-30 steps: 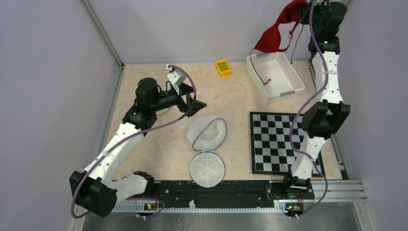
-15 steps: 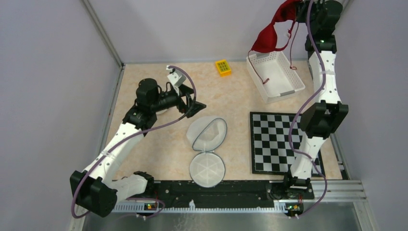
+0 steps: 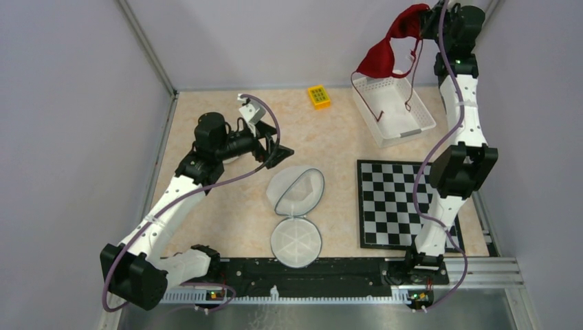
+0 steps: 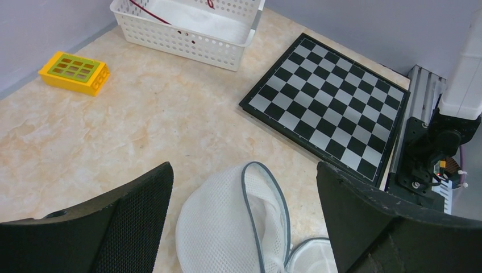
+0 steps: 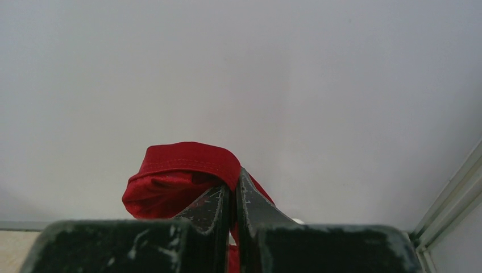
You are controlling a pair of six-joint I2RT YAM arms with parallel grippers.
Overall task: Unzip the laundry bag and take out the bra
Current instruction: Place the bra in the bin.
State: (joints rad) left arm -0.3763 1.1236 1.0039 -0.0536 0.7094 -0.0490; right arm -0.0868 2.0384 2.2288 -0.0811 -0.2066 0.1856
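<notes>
Over the last second the right arm has drawn its raised load slightly to the left, while the left arm has not moved. The right gripper (image 3: 427, 15) is high at the back right of the scene, closed tight on a fold of the red bra (image 3: 385, 58). The right wrist view shows the two fingers pressed together on the fabric, with the bra (image 5: 182, 170) bunched just past them against a plain wall.

The bra hangs in the air, clear of the bag. Its body is above the far left corner of the white basket (image 3: 405, 133), and its thin straps trail down inside the basket.

The round white mesh laundry bag (image 3: 297, 192) lies unzipped near the middle of the table (image 3: 220, 206), with its flap folded open toward the arm bases. The left gripper (image 3: 278, 152) hovers just beside the bag, jaws spread wide and holding nothing. Its fingers (image 4: 136, 222) frame the bag's open mouth in the left wrist view.

A chessboard (image 3: 402, 203) lies to the right of the bag, and a small yellow block (image 3: 318, 96) sits near the back wall.

The removal looks essentially done; what remains seems to be setting the bra down. Several things could go wrong:
- The pinch holds only an edge of cloth, so a quick swing might pull it free.
- The bra's body hangs near the basket's corner, so a release here could drape it over the rim or drop it outside.
- A trailing strap could snag in the basket's perforated wall and tug the basket.
</notes>
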